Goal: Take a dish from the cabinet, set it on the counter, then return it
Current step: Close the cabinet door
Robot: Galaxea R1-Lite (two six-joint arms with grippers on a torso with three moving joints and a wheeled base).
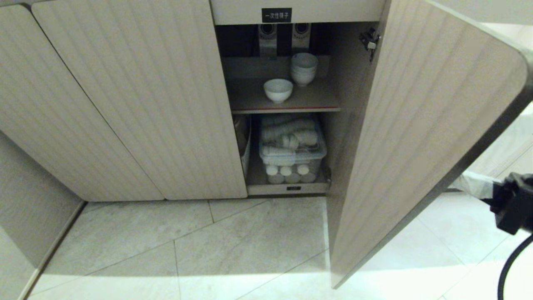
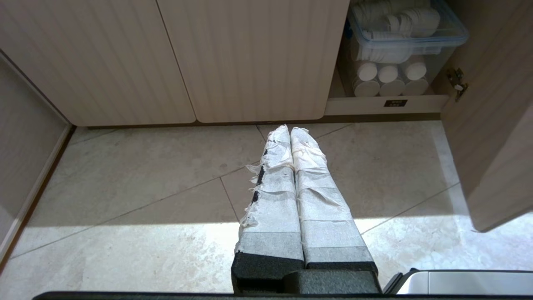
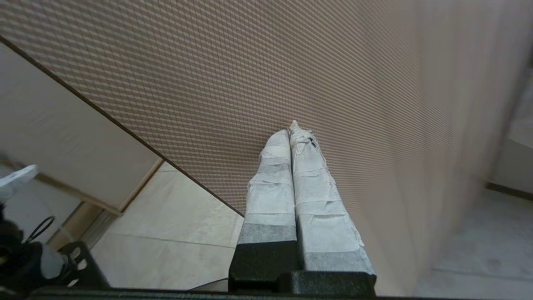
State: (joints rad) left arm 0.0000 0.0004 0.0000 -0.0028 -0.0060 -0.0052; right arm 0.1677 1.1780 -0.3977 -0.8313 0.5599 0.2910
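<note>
White dish (image 1: 278,90) on cabinet (image 1: 125,96) shelf nr bowl stack (image 1: 304,68); open door (image 1: 420,125) fronts right tool (image 3: 293,127), both tools pressed together.

Open door (image 1: 420,137) blocks right side; shelf front clear to dish (image 1: 278,90); bowl stack (image 1: 304,68) behind it.

left claw (image 2: 290,130) closed, idle; right claw (image 3: 292,127) closed, empty, raised.
</note>
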